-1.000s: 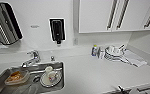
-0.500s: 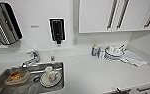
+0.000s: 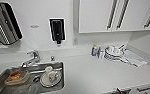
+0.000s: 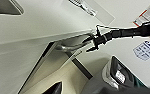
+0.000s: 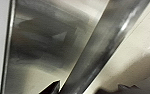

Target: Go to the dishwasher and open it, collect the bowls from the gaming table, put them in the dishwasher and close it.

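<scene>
Kitchen counter from above; dishwasher front seen close from the wrists.

The white countertop (image 3: 91, 72) carries a steel sink (image 3: 56, 86) holding a plate (image 3: 49, 79) and a stack of dishes (image 3: 113, 53) by the wall. The dishwasher (image 5: 41, 50) shows its stainless front, its steel bar handle (image 5: 103, 47) running diagonally across the right wrist view. Whether either gripper's jaws stand apart or together cannot be told.

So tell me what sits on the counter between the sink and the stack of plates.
In the head view, a bare white stretch of countertop, then a small bottle just before the plates. The sink holds dishes.
</scene>
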Controlling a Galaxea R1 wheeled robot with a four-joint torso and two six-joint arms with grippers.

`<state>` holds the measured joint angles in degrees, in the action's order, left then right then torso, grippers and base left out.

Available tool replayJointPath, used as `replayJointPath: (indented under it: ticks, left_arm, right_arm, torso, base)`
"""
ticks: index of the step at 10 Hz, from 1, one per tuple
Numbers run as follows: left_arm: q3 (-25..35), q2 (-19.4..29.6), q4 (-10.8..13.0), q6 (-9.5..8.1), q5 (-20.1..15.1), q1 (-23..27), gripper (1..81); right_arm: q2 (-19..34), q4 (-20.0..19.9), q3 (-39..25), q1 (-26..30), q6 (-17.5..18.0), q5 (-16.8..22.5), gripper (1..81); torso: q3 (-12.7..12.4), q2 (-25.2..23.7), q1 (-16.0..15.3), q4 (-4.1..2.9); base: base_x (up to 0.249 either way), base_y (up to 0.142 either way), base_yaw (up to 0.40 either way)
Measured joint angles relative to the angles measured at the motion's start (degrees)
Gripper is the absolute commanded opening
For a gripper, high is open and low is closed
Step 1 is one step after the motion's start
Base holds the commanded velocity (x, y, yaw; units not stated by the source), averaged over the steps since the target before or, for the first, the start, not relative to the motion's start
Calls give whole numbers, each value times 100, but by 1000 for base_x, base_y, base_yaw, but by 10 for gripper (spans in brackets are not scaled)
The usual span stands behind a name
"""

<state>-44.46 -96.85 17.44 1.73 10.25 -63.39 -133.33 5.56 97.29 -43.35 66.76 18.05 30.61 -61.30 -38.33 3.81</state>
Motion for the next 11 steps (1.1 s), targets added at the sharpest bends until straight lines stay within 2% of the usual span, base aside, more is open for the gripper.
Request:
replayJointPath:
  ticks: [3,4,6,11]
  left_arm:
    - [-79,-74,16,-2,0,0,811]
    - [-143,-99,16,0,-4,0,811]
    - [-149,-99,16,0,-2,0,811]
    - [-151,-190,16,0,0,0,811]
  right_arm:
    - [-344,0,397,-94,20,-94,811]
    - [-468,0,513,-168,44,-233,811]
    - [-507,4,535,-210,44,-343,811]
    - [179,166,-149,-256,57,-571,811]
  torso:
    - [0,0,0,0]
    - [0,0,0,0]
    - [0,0,0,0]
    - [0,0,-2,0]
  base:
    - [0,0,0]
    - [0,0,0]
    - [0,0,0]
    - [0,0,0]
